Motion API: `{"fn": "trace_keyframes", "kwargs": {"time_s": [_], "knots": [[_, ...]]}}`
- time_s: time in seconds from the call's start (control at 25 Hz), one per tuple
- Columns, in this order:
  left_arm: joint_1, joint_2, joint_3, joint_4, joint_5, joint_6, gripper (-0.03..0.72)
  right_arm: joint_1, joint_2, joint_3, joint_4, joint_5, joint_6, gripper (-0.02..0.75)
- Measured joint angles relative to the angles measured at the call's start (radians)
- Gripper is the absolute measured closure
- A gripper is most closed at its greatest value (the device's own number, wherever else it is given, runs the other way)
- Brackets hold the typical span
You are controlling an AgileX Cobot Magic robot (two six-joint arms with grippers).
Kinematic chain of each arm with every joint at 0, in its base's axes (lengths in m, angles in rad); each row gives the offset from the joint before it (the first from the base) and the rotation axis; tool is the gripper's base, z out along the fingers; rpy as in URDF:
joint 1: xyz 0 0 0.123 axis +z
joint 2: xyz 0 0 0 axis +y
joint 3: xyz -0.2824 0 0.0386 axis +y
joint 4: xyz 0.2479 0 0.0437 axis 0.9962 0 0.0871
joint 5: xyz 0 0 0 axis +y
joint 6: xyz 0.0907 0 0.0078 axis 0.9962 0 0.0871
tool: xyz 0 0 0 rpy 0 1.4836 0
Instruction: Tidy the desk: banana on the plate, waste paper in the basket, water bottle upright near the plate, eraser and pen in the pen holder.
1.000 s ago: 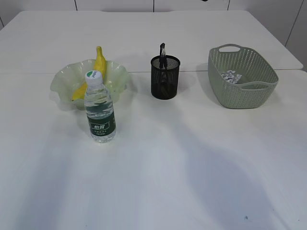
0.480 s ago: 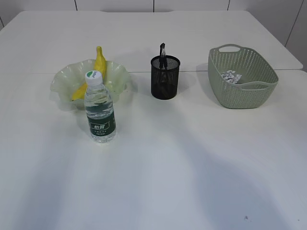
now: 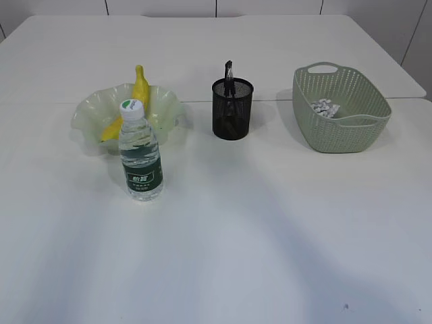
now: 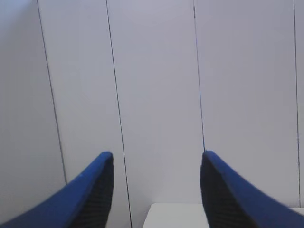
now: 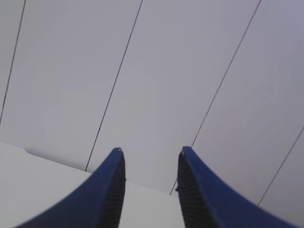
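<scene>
Both grippers are raised off the desk [image 3: 223, 236], facing a panelled wall. The left gripper [image 4: 156, 164] has its ribbed blue fingers spread wide around nothing; the right gripper [image 5: 151, 159] is parted more narrowly, also empty. Below them, a curved banana [image 3: 135, 94] lies in the ruffled translucent plate [image 3: 91, 115], the clear bottle [image 3: 140, 152] stands upright just beside it, the black mesh pen holder [image 3: 232, 111] holds a pen [image 3: 229, 71], and crumpled paper [image 3: 326, 107] sits in the perforated basket [image 3: 337, 131].

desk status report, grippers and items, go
Left gripper and right gripper open, empty, facing the wall. Yellow banana on ruffled pale-green plate, clear water bottle upright beside it, crumpled paper in sage-green basket. Nothing in the way.
</scene>
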Motion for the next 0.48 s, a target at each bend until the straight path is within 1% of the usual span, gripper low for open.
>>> {"fn": "trace_keyframes", "kwargs": {"time_s": [0.24, 0.36, 0.48], "knots": [[0.0, -0.032, 0.0, 0.0, -0.003, 0.0, 0.276, 0.0, -0.128, 0.0, 0.131, 0.121, -0.152, 0.456], [0.0, -0.037, 0.0, 0.0, -0.003, 0.0, 0.276, 0.0, -0.199, 0.016, 0.17, 0.159, -0.246, 0.456], [0.0, -0.04, 0.0, 0.0, -0.003, 0.0, 0.276, 0.0, -0.283, 0.083, 0.183, 0.165, -0.298, 0.456]]}}
